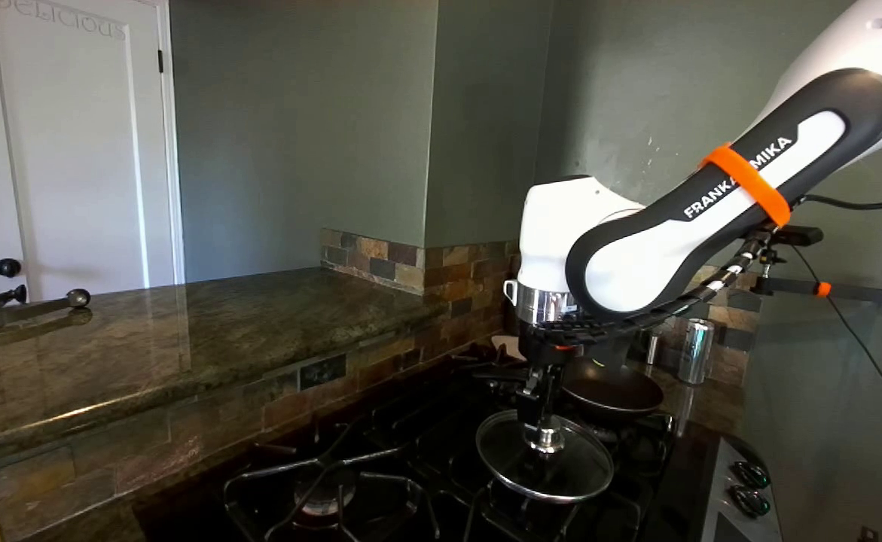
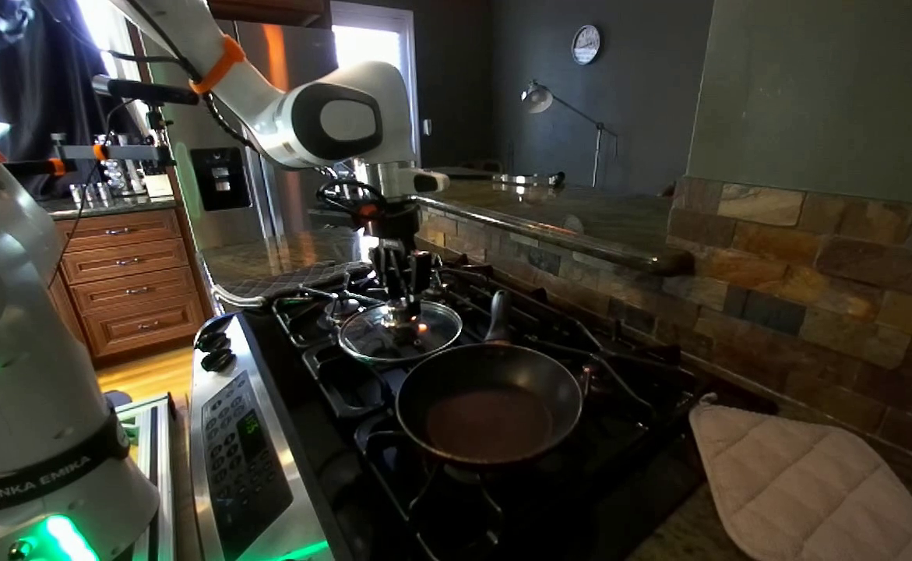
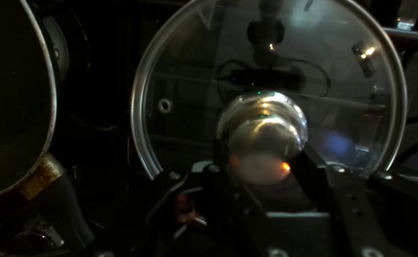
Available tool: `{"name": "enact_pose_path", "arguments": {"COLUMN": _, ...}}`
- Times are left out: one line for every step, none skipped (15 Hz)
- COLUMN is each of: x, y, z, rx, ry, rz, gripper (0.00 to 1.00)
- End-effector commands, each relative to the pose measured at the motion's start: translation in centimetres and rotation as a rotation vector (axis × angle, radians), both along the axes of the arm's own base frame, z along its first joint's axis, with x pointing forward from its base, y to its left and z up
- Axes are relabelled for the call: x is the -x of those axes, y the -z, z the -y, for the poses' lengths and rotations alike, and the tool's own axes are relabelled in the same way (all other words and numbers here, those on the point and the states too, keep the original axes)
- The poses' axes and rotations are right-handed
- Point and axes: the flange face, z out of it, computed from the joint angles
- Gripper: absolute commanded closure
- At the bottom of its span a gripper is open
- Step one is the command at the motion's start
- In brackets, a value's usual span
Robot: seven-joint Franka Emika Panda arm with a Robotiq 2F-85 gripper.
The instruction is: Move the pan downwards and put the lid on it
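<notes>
The lid, clear with a shiny metal rim, lies over the stove grates in both exterior views. Its steel knob stands up at the centre. From above, my gripper straddles that knob, with a dark finger against each side; part of the knob is blurred in the wrist view. Beside the lid, the dark pan sits on a burner, uncovered and with nothing in it. Its handle points to the tiled wall. Only part of the pan enters the wrist view, at the left.
Black grates cover the stovetop. A raised stone ledge runs along its back. A pale quilted pot holder lies past the pan, and steel canisters stand on the counter. The control panel lines the front.
</notes>
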Motion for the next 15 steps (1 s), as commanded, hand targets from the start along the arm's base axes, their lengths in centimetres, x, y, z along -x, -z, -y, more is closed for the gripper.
{"name": "enact_pose_path", "arguments": {"x": -0.14, "y": 0.67, "z": -0.37, "rx": 0.005, "ry": -0.001, "rz": 0.003, "gripper": 0.63}}
{"name": "enact_pose_path", "arguments": {"x": -0.13, "y": 0.64, "z": -0.34, "rx": 0.004, "ry": -0.001, "rz": 0.002, "gripper": 0.27}}
{"name": "enact_pose_path", "arguments": {"x": -0.08, "y": 0.60, "z": -0.32, "rx": 0.006, "ry": -0.003, "rz": 0.001, "gripper": 0.26}}
{"name": "enact_pose_path", "arguments": {"x": -0.01, "y": 0.55, "z": -0.30, "rx": 0.006, "ry": -0.006, "rz": 0.000, "gripper": 0.19}}
{"name": "enact_pose_path", "arguments": {"x": 0.05, "y": 0.56, "z": -0.31, "rx": 0.004, "ry": -0.009, "rz": -0.001, "gripper": 0.13}}
{"name": "enact_pose_path", "arguments": {"x": 0.10, "y": 0.57, "z": -0.31, "rx": 0.005, "ry": -0.012, "rz": -0.004, "gripper": 0.06}}
{"name": "enact_pose_path", "arguments": {"x": 0.14, "y": 0.57, "z": -0.32, "rx": 0.003, "ry": -0.015, "rz": -0.006, "gripper": 0.01}}
{"name": "enact_pose_path", "arguments": {"x": 0.17, "y": 0.60, "z": -0.34, "rx": 0.002, "ry": -0.017, "rz": -0.010, "gripper": 0.00}}
{"name": "enact_pose_path", "arguments": {"x": 0.18, "y": 0.63, "z": -0.35, "rx": 0.000, "ry": -0.020, "rz": -0.011, "gripper": 0.00}}
{"name": "enact_pose_path", "arguments": {"x": 0.17, "y": 0.68, "z": -0.37, "rx": -0.001, "ry": -0.024, "rz": -0.012, "gripper": 0.00}}
{"name": "enact_pose_path", "arguments": {"x": 0.15, "y": 0.76, "z": -0.40, "rx": -0.005, "ry": -0.028, "rz": -0.015, "gripper": 0.25}}
{"name": "enact_pose_path", "arguments": {"x": 0.16, "y": 0.83, "z": -0.46, "rx": -0.007, "ry": -0.034, "rz": -0.019, "gripper": 0.25}}
{"name": "enact_pose_path", "arguments": {"x": 0.17, "y": 0.91, "z": -0.51, "rx": -0.010, "ry": -0.041, "rz": -0.025, "gripper": 0.31}}
{"name": "enact_pose_path", "arguments": {"x": 0.16, "y": 0.97, "z": -0.53, "rx": -0.013, "ry": -0.045, "rz": -0.028, "gripper": 0.41}}
{"name": "enact_pose_path", "arguments": {"x": 0.16, "y": 1.04, "z": -0.52, "rx": -0.015, "ry": -0.047, "rz": -0.031, "gripper": 0.48}}
